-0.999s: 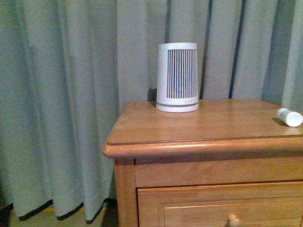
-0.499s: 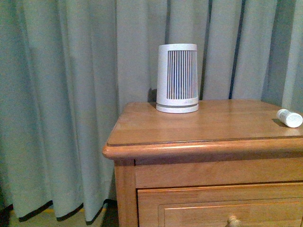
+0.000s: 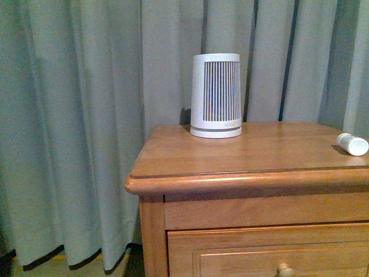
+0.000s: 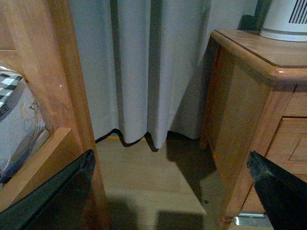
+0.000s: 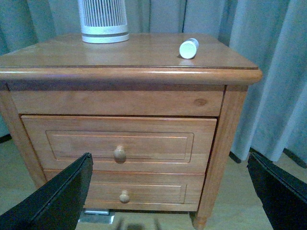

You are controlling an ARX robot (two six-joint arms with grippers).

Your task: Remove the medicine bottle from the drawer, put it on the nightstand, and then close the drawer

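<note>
The small white medicine bottle [image 3: 352, 143] [image 5: 188, 48] lies on its side on the top of the orange-brown nightstand [image 3: 242, 156] [image 5: 144, 52], near its right edge. The upper drawer [image 5: 120, 143] is pushed in flush, its round knob [image 5: 119, 153] facing me. My right gripper [image 5: 170, 201] hangs open in front of the nightstand, well back from it, holding nothing. My left gripper [image 4: 177, 201] is open and empty over the floor to the left of the nightstand [image 4: 254, 96]. Neither arm shows in the front view.
A large white ribbed tapered cylinder [image 3: 216, 95] stands at the back of the top. Grey curtains [image 3: 86, 115] hang behind. The lower drawer [image 5: 124, 194] is shut. A wooden frame [image 4: 57, 96] holding a checked bag [image 4: 17, 124] stands by my left gripper.
</note>
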